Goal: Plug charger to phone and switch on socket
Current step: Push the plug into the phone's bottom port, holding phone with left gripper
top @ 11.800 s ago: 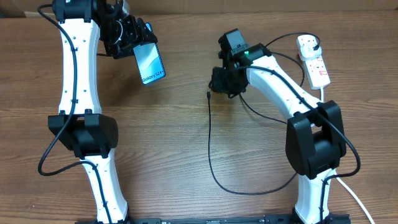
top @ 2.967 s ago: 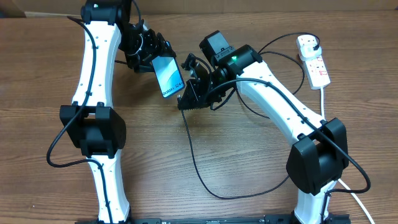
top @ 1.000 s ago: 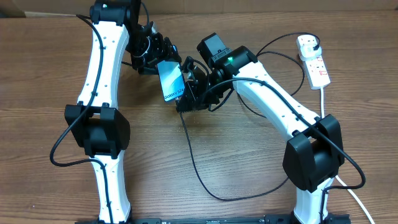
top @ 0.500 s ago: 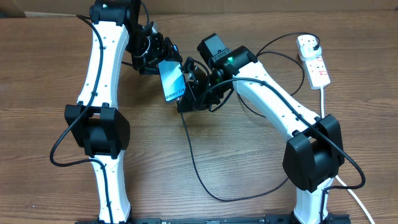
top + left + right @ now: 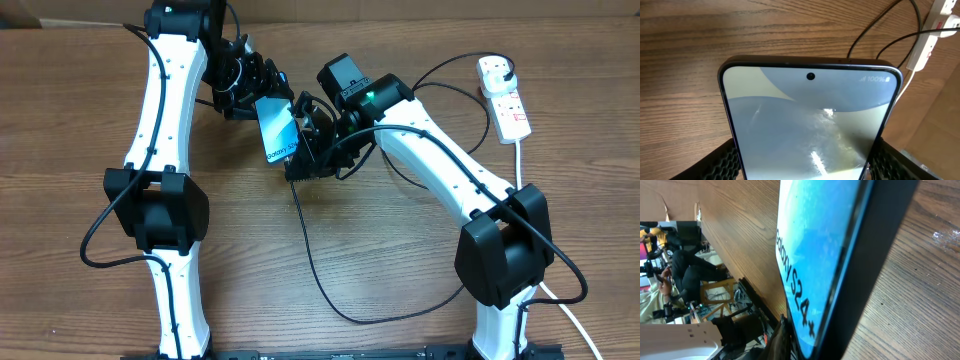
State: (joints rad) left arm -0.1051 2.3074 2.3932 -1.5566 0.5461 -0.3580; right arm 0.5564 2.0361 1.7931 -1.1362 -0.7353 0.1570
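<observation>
While the left pincer clamps the slim blue-screened phone above the counter's far middle, the right pincer, closed on the thin black charger cable at the phone's lower edge, should line its tip squarely with the port before pushing.

Back middle is crowded: the phone, tilted in the left gripper, sits just beside the right gripper; the charger cable loops across front centre; the right arm lies between centre and socket; the table is open at far left.
</observation>
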